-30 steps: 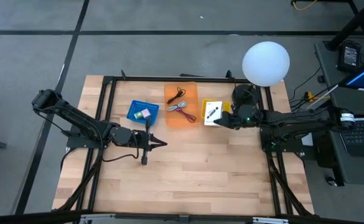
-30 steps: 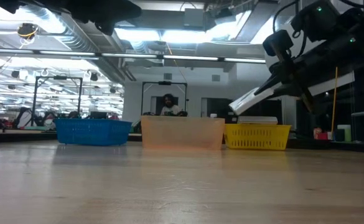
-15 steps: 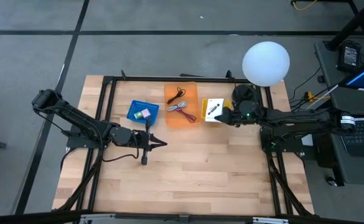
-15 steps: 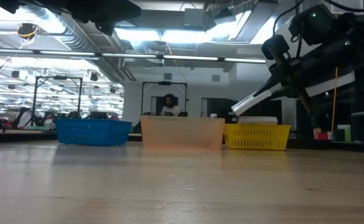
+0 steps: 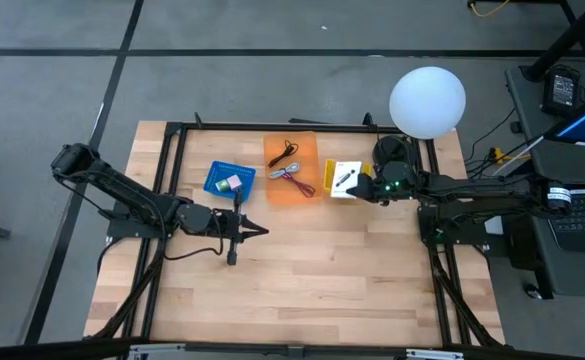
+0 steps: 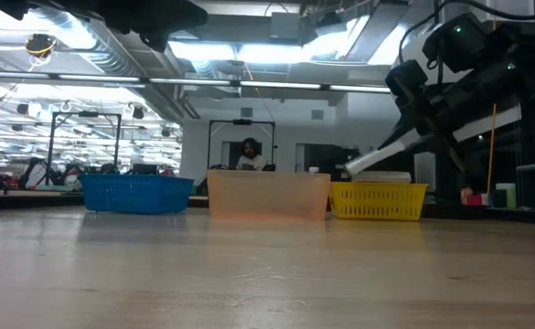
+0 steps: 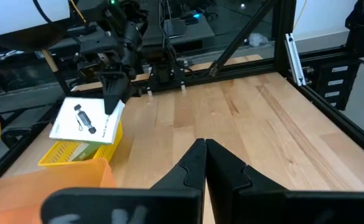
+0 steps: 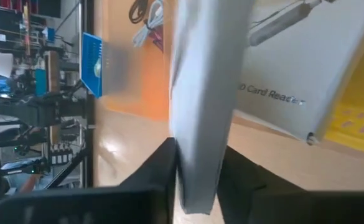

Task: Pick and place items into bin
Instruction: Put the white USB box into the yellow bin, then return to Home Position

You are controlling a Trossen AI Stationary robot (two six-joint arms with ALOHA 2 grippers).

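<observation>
Over the last second I have carried the white box (image 5: pixel 343 177) further over the yellow bin (image 7: pixel 73 152) and tipped it flatter, so that it hangs just above the rim. My right gripper (image 5: pixel 370 187) pinches the box by one edge, the fingers (image 8: pixel 163 168) lying against its two faces; I cannot tell whether the grip has begun to slacken. The box is not yet down inside.

As for progress: the cables (image 5: pixel 290 165) already lie in the orange bin (image 5: pixel 308 188), and small pink and green pieces (image 5: pixel 233 183) sit in the blue bin (image 5: pixel 217 172). I see nothing loose on the table (image 5: pixel 312 270), so this box looks like the last item.

My left gripper (image 5: pixel 262 232) waits near the table's middle, pressed together and empty.
</observation>
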